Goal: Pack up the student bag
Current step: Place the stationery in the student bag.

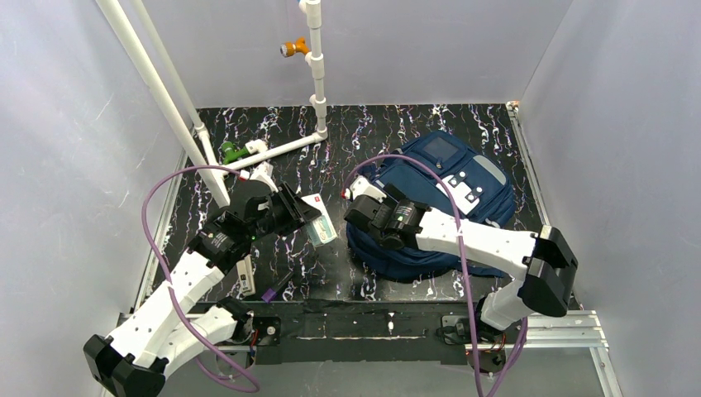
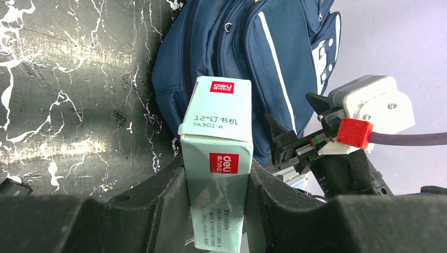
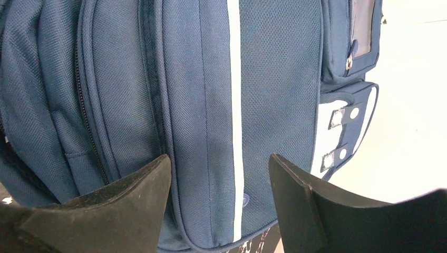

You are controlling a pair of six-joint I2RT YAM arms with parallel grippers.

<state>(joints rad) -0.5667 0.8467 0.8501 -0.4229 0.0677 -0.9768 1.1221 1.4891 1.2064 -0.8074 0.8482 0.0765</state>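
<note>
The left claw point(image 2: 217, 176) pinches a green box point(image 2: 219, 121). The student bag point(image 1: 442, 161) lies by the table's point(image 1: 372, 132) far right corner, right of that claw. The spread right claw point(image 3: 219, 166) hangs over the bag.

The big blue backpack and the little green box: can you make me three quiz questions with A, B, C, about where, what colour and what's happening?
1. In the top view, where is the navy blue fabric backpack from the pale green cardboard box?
A) left B) right C) on top
2. The box's square logo is:
A) red B) yellow C) purple
3. The left gripper is:
A) open and empty B) shut on the backpack C) shut on the box

Answers:
1 B, the backpack lies further right on the table.
2 A, red squares show on the box.
3 C, its fingers press both sides of the box.
</note>
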